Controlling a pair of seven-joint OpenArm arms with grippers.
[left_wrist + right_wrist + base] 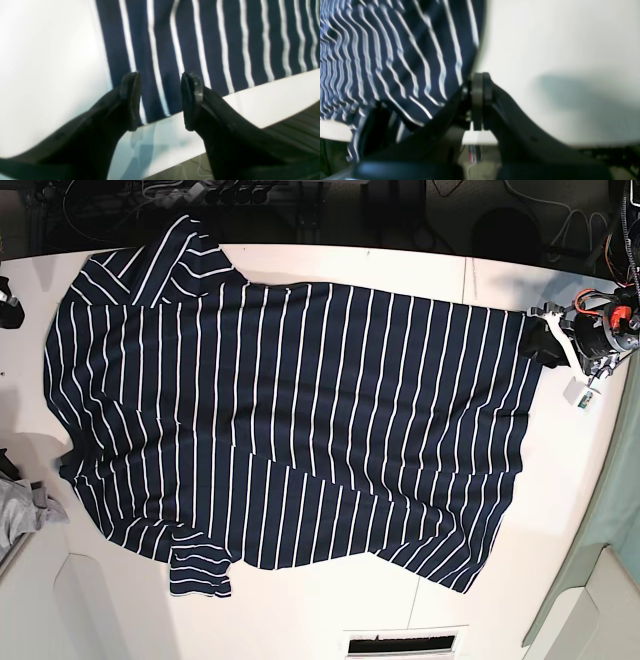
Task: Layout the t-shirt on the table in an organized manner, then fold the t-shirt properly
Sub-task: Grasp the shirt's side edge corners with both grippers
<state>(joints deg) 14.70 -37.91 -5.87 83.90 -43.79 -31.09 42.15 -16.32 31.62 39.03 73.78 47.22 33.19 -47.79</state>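
Two hands are on this job, and both look free to work. Your left hand [161, 82] hangs with its fingers spread apart and nothing between them, poised over the hem corner of the t-shirt [300, 430], at about 2 o'clock in the base view. Your right hand [478, 82] is pressed together at the shirt's side edge. The wrist view shows no cloth nipped between its tips.

The shirt lies across the middle of the bench [560, 510], neck end toward 9 o'clock and hem toward 3 o'clock. One sleeve is folded over near 11 o'clock and the other is bunched near 7 o'clock. The hem runs aslant, with its 5 o'clock corner drawn in more than the 2 o'clock one, and a crease crosses the lower body.

The layout looks nearly done but not tidy enough to fold. Before you pinch, bring the left hand down so both tips straddle the hem edge itself, and take only a shallow bite. Pull toward 3 o'clock, low and slow. The cloth is soft and will likely ripple if you lift it high. Then square the 5 o'clock corner and flatten both sleeves.
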